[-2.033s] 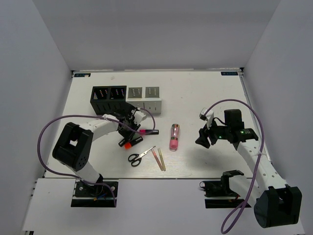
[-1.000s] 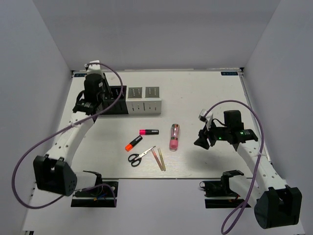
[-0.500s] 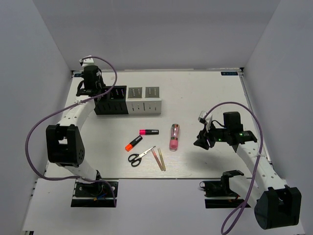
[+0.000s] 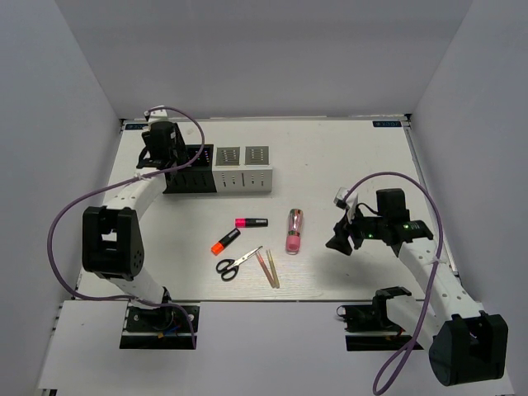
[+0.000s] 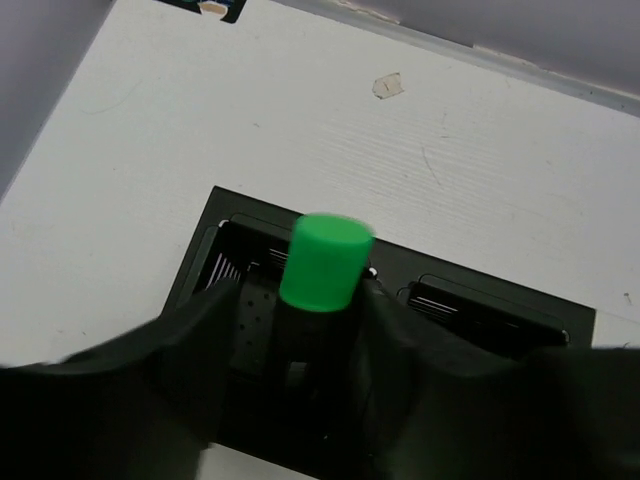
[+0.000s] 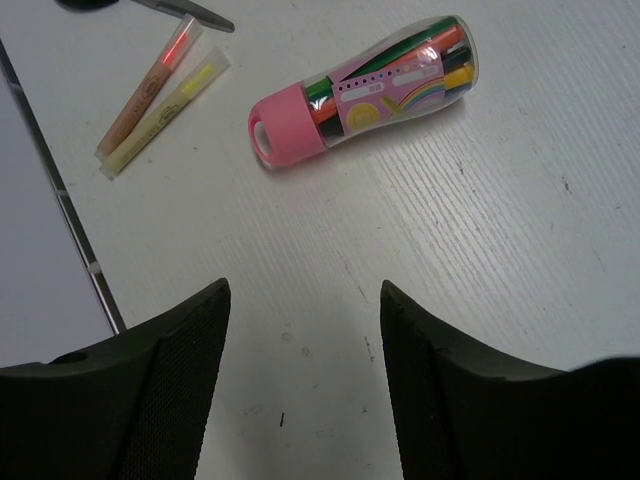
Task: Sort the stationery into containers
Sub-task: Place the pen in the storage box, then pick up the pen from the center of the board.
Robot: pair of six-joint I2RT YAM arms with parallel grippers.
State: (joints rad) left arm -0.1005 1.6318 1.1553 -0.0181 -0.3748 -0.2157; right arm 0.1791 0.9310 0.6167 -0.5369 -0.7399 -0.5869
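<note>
My left gripper is opening around a black marker with a green cap and lets it go upright in the left compartment of the black organizer, whose rim shows in the left wrist view. The light grey organizer stands to its right. On the table lie a pink-capped marker, an orange-capped marker, black-handled scissors, two yellow-pink sticks and a pink tube pen. My right gripper is open and empty, right of the tube and sticks.
White walls enclose the table on three sides. The table's near edge runs just beyond the sticks in the right wrist view. The scissors' blade tips show at that view's top edge.
My left arm has swung from the markers at the table's middle up to the black organizer, carrying the green-capped marker. My right gripper has barely moved.
</note>
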